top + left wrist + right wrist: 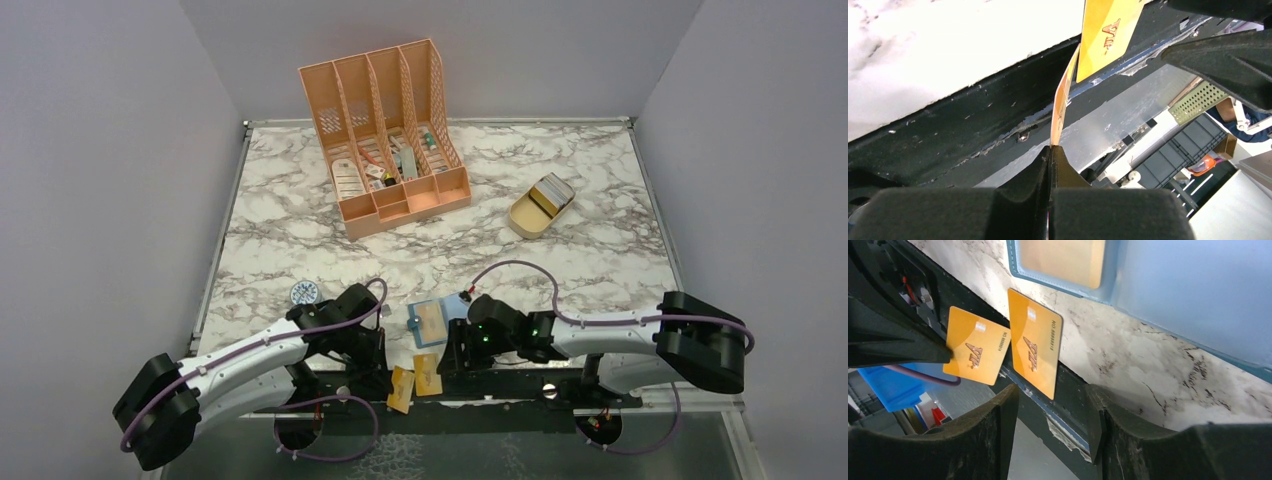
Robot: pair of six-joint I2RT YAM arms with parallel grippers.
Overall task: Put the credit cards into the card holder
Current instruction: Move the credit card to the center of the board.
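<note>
left end effector (1050, 150) is pinched tight on a gold VIP card (1060, 107), edge-on in its own cam, held out past the near edge of the marble bench (560, 250). second VIP card (1035, 350) is just beside it, partly on the bench & partly over the edge. right end effector (1052, 395) is spread wide w/ nothing in it, close to that one. teal card holder (1198, 295) lies open on the bench nearby, w/ a tan card (1063, 260) on its inside

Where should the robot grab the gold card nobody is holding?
Probably the near end of the free gold card, which juts past the table edge. It lies flat, so slide the right fingers in from the near side, one above, one below.
</note>
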